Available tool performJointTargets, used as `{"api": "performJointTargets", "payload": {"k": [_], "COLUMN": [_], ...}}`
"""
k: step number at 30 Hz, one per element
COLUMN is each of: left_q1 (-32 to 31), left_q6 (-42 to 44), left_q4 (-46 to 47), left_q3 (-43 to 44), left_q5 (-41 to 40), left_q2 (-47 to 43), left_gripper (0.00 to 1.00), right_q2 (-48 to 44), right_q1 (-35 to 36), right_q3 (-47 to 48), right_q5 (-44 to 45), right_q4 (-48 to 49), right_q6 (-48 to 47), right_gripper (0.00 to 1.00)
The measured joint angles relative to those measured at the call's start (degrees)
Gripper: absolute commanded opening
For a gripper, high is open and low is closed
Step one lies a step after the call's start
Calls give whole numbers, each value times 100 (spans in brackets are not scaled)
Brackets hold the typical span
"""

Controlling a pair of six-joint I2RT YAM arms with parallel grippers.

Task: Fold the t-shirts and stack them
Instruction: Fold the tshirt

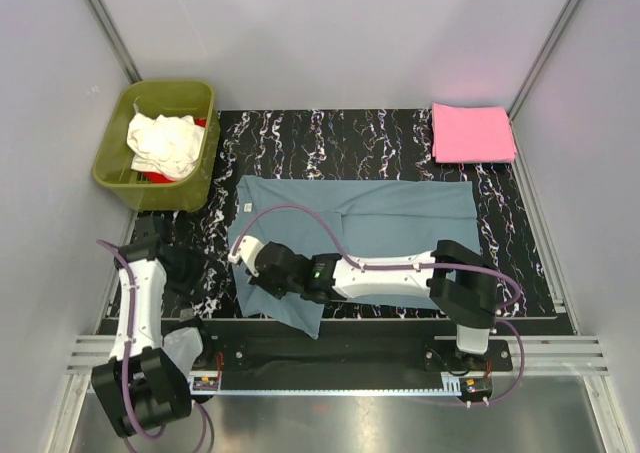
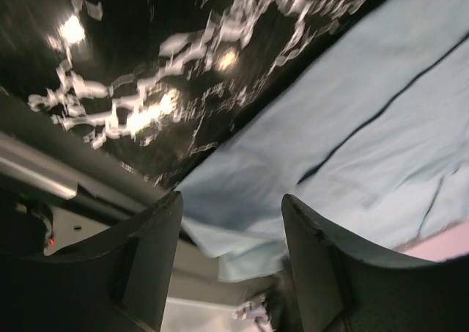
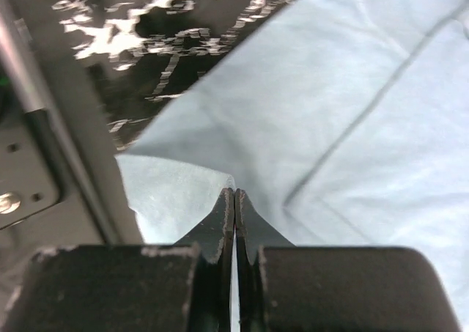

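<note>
Pinches near-left corner of blue-grey t-shirt (image 1: pixel 400 218) in clenched right tool (image 3: pixel 234 194) to start fold, with left tool (image 2: pixel 231 200) released beside hem.

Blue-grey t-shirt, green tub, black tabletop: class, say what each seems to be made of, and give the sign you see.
Blue-grey t-shirt: soft matt cloth; it creases and shows seams.
Green tub: probably moulded plastic, smooth, with a rigid rim.
Black tabletop: white-veined marble look, shiny; lamp glare shows in the left wrist view. Possibly a printed surface.
</note>
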Motion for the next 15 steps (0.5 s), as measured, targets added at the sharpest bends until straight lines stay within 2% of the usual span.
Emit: {"api": "performJointTargets", "payload": {"k": [8,10,12,15], "left_q1": [-380,-404,-424,-450], "left_q6": [-26,118,319,282], "left_q4": [-81,210,802,1759], "left_q3": [-511,-835,-1285,-1880], "left_q5": [286,540,1084,2004], "left_q2": [-951,-1340,-1840,-2531], "left_gripper": [59,58,64,65], "right_q2": [-7,-35,-70,-129], "right_q1": [-334,-435,-566,-793], "right_q3": [-20,-83,-133,-192], "right_q5": [-273,-428,-671,-1113], "right_q4": [59,138,151,164], "right_q6": [9,15,33,105], "right_gripper": [0,0,0,0]}}
